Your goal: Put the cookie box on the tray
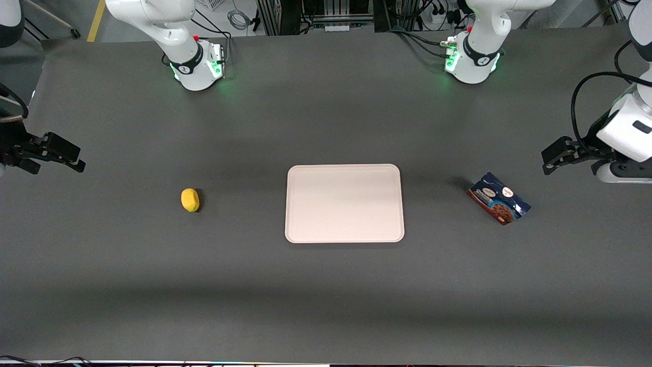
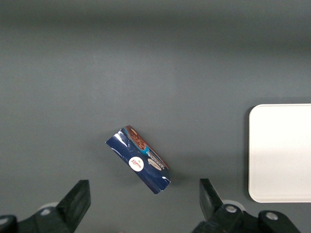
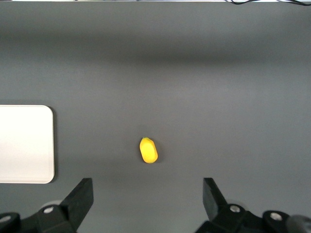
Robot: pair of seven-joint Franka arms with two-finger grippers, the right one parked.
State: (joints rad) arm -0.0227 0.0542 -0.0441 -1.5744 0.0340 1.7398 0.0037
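The cookie box (image 1: 499, 199), dark blue with a chocolate cookie picture and white oval logos, lies flat and askew on the dark table toward the working arm's end. The pale pinkish-cream tray (image 1: 344, 204) sits in the middle of the table with nothing on it. My left gripper (image 1: 549, 162) hangs open above the table, a little farther from the front camera than the box and off to its side, touching nothing. In the left wrist view the cookie box (image 2: 138, 158) shows just ahead of the open gripper (image 2: 144, 201), with the tray (image 2: 282, 150) off to one side.
A small yellow lemon-like lump (image 1: 190, 200) lies beside the tray toward the parked arm's end, also seen as the lump (image 3: 148, 150) in the right wrist view. Two arm bases (image 1: 198, 66) stand at the table's back edge.
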